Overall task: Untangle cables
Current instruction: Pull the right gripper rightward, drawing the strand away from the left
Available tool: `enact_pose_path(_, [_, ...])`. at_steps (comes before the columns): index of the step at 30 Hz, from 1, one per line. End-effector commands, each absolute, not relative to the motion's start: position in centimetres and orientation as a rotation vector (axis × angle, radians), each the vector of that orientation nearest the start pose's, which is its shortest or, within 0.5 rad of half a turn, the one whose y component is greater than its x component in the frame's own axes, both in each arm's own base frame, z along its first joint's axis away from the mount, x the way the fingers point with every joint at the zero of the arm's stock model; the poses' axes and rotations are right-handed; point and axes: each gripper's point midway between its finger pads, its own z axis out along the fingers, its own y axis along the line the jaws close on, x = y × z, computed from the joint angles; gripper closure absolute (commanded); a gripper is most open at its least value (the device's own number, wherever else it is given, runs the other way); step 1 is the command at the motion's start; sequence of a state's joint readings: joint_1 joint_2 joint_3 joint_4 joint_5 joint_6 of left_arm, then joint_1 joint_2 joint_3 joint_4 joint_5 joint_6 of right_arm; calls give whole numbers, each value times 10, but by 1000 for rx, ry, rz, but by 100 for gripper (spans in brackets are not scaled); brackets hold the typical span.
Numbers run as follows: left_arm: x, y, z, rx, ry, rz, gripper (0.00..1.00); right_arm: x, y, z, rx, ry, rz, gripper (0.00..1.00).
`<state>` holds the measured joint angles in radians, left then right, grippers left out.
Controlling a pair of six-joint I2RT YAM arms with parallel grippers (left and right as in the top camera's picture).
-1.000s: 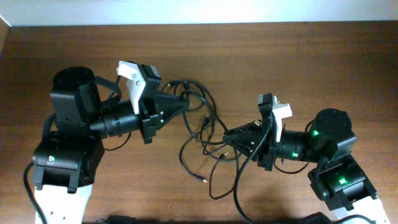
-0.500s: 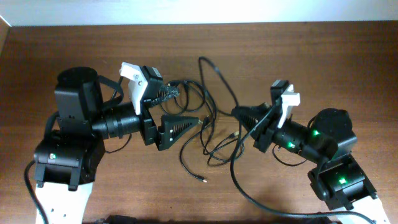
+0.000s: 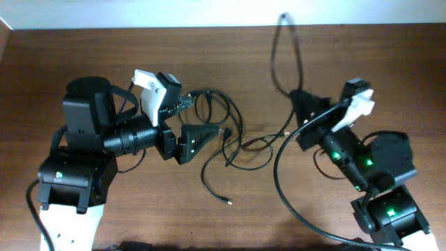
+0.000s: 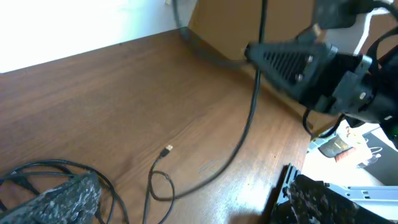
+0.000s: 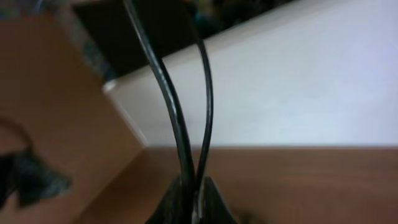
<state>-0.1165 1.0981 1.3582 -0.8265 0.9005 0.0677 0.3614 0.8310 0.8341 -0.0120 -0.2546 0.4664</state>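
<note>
The thin black cables (image 3: 233, 143) lie in loose loops on the brown table between the arms, with one plug end (image 3: 227, 202) pointing toward the front. My left gripper (image 3: 209, 116) stands wide open beside the loops, with nothing between its fingers; in the left wrist view a gold-tipped plug (image 4: 168, 149) lies ahead of it. My right gripper (image 3: 296, 99) is raised and shut on one cable (image 3: 279, 49), which arches up toward the back edge and also runs down to the loops. In the right wrist view two strands (image 5: 180, 124) rise from the shut right gripper (image 5: 194, 194).
The table's back edge meets a white wall (image 3: 209, 12). The arm bases stand at the front left (image 3: 70, 188) and front right (image 3: 390, 209). The right arm's own cable (image 3: 293, 209) curves in front of it.
The left gripper opened and let go of the cables. The right gripper rose and swung back to the right, drawing one cable out of the pile.
</note>
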Motion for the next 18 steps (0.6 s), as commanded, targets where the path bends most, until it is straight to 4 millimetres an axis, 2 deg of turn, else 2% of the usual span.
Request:
enact_pose_path(1, [259,-164,372,702,1918,-955,1,267,179,349,-238,1754,997,96])
enact_pose_path(3, [277,-147,360,614,1987,-792,1,258,185,337,-275,1810,1045,96])
enact_pose_path(4, [296,-118,345,490,2074,-566,1,249,192,339,-305,1814,1120,96])
enact_pose_path(5, [306,-97,337,410,2117,-415,1,244,196,341,-315,1814,1166,96])
enact_pose_path(8, [315,-62,329,293,2168,-184,1,226,209,360,-395,1754,1325,96])
enact_pose_path(12, [312,-60,323,287,2195,-173,1,205,216,403,-498,1580,1468,96])
enact_pose_path(14, [312,-60,322,288,2199,-173,1,206,214,419,-513,1488,1433,96])
enact_pose_path(15, [312,-60,322,287,2199,-173,1,213,212,418,-545,1451,1333,96])
enact_pose_path(16, [313,-60,321,288,2203,-173,1,221,215,408,-580,1458,1277,96])
enact_pose_path(17, [312,-60,321,288,2206,-174,1,227,217,401,-575,1487,1278,96])
enact_pose_path(18, [312,-60,321,288,2206,-173,1,242,223,381,-552,1570,1294,96])
